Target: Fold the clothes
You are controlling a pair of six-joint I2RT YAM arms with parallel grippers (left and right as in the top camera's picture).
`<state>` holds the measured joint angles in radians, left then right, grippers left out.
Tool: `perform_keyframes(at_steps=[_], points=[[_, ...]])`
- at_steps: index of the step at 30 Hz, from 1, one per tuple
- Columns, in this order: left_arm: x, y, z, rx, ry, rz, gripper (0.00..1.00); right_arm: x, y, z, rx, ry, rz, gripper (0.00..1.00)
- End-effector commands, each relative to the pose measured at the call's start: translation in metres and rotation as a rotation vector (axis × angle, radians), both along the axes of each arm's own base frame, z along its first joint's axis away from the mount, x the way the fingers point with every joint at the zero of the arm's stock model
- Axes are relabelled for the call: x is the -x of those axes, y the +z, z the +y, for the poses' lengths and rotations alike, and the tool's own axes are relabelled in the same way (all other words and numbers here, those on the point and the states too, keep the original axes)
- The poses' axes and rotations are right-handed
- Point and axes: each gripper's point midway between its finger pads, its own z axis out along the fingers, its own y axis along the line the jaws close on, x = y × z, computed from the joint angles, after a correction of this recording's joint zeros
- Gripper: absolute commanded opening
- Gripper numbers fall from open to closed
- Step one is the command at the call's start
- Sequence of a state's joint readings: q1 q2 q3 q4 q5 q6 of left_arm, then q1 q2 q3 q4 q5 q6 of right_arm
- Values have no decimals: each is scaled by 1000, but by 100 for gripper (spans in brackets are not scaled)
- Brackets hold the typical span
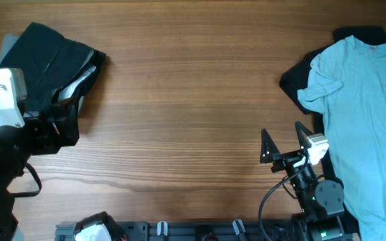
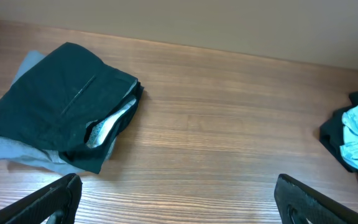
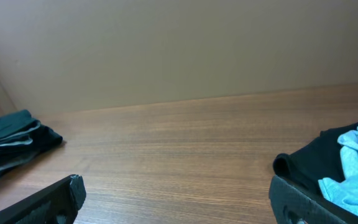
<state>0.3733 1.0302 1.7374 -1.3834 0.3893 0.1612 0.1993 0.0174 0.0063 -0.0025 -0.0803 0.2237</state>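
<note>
At the far left of the desk (image 1: 193, 87) lay a folded stack (image 1: 49, 53) of clothes. A dark garment sat on top, and a pale grey-blue piece (image 2: 14, 149) showed beneath it along the left and near edges. A bit of lighter cloth showed in the fold at the stack's right side.

Just on the near side of that stack hung the left pincer (image 2: 178, 198). From its wrist camera, its two dark fingers (image 2: 55, 196) stood spread wide at the bottom corners. Nothing was between them but bare wood, and they touched no cloth.

The middle of the desk was plain wood grain, running across to the right pincer (image 1: 285, 142). That one hung well above the desk. Its fingers were splayed well apart in a V, with nothing in its grasp. It stood just beside the left border of the heap on the right, and I could not tell from above whether it brushed the fabric.

On the right side was a light blue T-shirt (image 1: 364, 100). It lay unfolded and rumpled, one sleeve bunched toward the centre, and it ran off the near and right edges of the overhead view. Under it, poking out at the left and at the far side, was a crumpled black garment (image 1: 295, 79).
</note>
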Motion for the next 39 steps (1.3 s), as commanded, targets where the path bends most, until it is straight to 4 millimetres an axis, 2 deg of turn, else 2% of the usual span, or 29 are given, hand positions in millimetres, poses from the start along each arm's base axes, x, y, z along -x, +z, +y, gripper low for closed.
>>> perform_keyframes(at_steps=[1, 5, 8, 9, 13, 15, 16, 19, 22, 24, 28, 35, 39], points=[[-1, 0, 0, -17, -11, -5, 100, -1, 3, -3, -17, -18, -8, 100], [-1, 0, 0, -18, -11, -5, 100, -1, 3, -3, -17, -18, -8, 100], [8, 6, -25, -27, -112, -34, 100, -1, 3, -3, -17, -18, -8, 100], [12, 14, -31, -62, -133, -73, 100, -1, 3, -3, -17, -18, -8, 100], [22, 25, -33, -83, -113, -193, 100, -1, 3, -3, -17, -18, -8, 100], [25, 17, -29, -57, -66, -259, 100, -1, 3, -3, -17, -18, -8, 100], [27, 9, -30, -60, -64, -290, 100, -1, 3, -3, -17, -18, -8, 100], [29, -35, -32, -46, -53, -393, 100, -1, 3, -3, -17, -18, -8, 100], [29, -100, -34, 6, -43, -424, 100, -1, 3, -3, -17, -18, -8, 100], [25, -135, -36, 20, -50, -446, 100, -1, 3, -3, -17, -18, -8, 100], [6, -186, -35, 11, -66, -511, 100, -1, 3, -3, -17, -18, -8, 100], [-14, -239, -37, 27, -85, -495, 100, -1, 3, -3, -17, -18, -8, 99], [-21, -234, -35, 9, -90, -582, 100, -1, 3, -3, -17, -18, -8, 99]])
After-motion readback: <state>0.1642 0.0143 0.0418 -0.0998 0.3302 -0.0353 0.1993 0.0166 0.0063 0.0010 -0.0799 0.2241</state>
